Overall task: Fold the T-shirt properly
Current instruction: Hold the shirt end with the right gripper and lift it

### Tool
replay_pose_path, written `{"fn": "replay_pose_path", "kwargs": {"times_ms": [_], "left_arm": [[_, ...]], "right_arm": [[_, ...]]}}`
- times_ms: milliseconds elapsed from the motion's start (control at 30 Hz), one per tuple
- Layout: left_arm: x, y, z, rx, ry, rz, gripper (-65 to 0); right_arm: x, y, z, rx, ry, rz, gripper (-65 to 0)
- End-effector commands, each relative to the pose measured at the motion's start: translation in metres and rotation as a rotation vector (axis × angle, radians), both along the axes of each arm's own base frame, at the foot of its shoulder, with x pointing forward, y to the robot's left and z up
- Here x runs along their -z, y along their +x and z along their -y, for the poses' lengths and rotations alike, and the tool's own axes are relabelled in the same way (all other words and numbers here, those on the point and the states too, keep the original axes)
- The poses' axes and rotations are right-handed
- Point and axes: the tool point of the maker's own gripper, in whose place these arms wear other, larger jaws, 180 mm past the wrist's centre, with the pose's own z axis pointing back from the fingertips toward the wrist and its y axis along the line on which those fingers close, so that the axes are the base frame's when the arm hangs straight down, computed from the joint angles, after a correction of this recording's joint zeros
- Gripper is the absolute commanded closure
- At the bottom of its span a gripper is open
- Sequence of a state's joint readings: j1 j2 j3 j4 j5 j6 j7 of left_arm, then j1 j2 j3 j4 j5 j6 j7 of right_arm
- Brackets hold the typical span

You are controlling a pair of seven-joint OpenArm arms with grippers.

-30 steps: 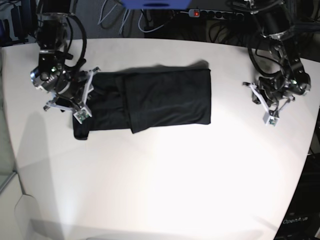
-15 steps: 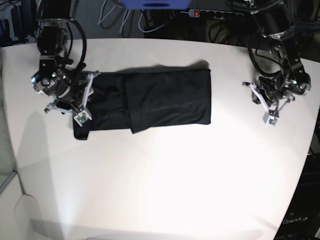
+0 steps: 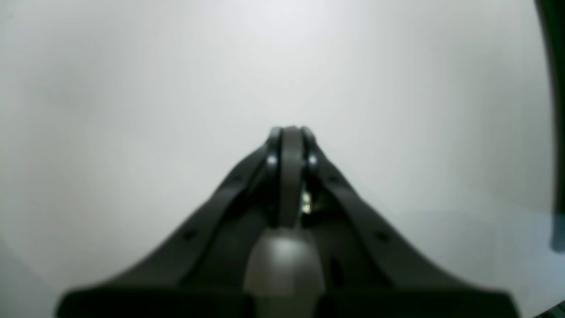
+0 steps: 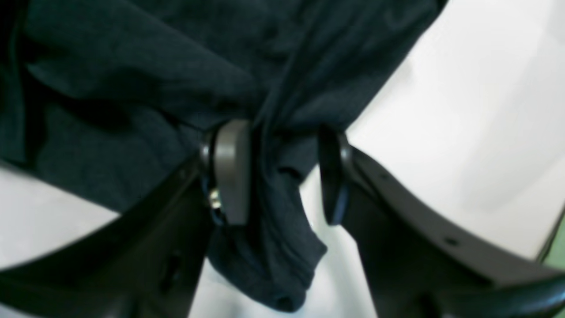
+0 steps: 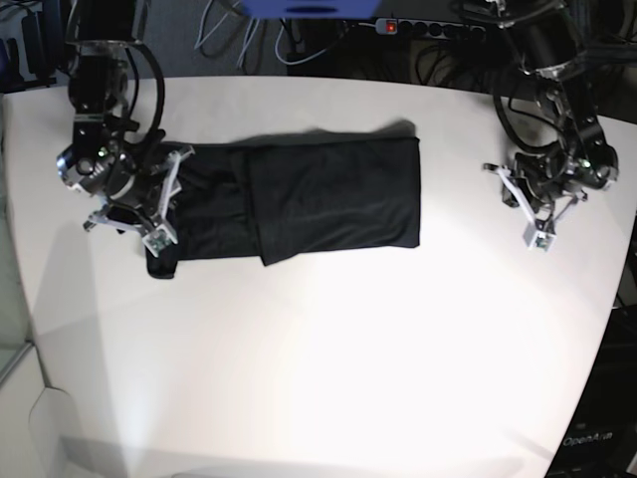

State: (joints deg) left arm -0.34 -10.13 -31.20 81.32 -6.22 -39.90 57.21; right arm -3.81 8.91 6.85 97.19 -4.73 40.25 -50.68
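The black T-shirt [image 5: 328,199] lies folded into a rough rectangle on the white table [image 5: 328,349], with a narrower part trailing to its left end. My right gripper [image 5: 167,199] is at that left end. In the right wrist view the right gripper [image 4: 280,174] has its jaws apart, with a hanging fold of the shirt [image 4: 273,207] between them, lying against the left pad [image 4: 231,170]. My left gripper [image 5: 532,224] rests far right of the shirt. In the left wrist view the left gripper [image 3: 290,132] is shut and empty over bare table.
Cables and a power strip [image 5: 428,28] run along the back, beyond the table's far edge. A blue object [image 5: 309,8] sits at the top centre. The table's curved edges run down the left and right sides.
My right gripper has shifted a little to the left at the shirt's left end. The shirt's body and my left arm have not moved.
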Motion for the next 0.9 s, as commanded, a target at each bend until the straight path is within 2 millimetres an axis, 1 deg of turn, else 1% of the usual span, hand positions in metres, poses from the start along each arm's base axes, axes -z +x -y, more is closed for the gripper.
{"fn": "replay_pose_path", "kwargs": {"times_ms": [0, 167, 333, 433, 467, 533, 700, 733, 867], "left_arm": [[-0.011, 0.009, -0.004, 0.002, 0.012, 0.037, 0.0], [-0.011, 0.009, -0.004, 0.002, 0.012, 0.037, 0.0], [-0.011, 0.009, -0.004, 0.002, 0.012, 0.037, 0.0], [-0.011, 0.009, -0.004, 0.002, 0.012, 0.037, 0.0], [-0.011, 0.009, -0.004, 0.002, 0.012, 0.037, 0.0], [-0.011, 0.009, -0.004, 0.002, 0.012, 0.037, 0.0], [-0.011, 0.009, -0.004, 0.002, 0.012, 0.037, 0.0], [-0.011, 0.009, -0.004, 0.002, 0.012, 0.037, 0.0], [-0.011, 0.009, -0.004, 0.002, 0.013, 0.035, 0.0]], "right_arm": [[-0.012, 0.010, 0.006, -0.003, -0.013, 0.046, -25.7], [-0.012, 0.010, 0.009, -0.004, -0.021, 0.043, -25.7], [0.003, 0.007, 0.013, 0.012, -0.011, 0.000, -25.7], [0.003, 0.008, 0.019, 0.032, 0.001, 0.013, -25.2], [0.002, 0.008, 0.019, 0.032, 0.007, 0.020, -23.8], [0.002, 0.009, 0.019, 0.033, 0.013, 0.028, -19.0], [0.003, 0.007, 0.019, 0.034, 0.011, 0.023, -1.9], [0.003, 0.007, 0.020, 0.036, 0.009, 0.019, 0.0], [0.002, 0.007, 0.020, 0.037, 0.007, 0.023, -0.3]]}}
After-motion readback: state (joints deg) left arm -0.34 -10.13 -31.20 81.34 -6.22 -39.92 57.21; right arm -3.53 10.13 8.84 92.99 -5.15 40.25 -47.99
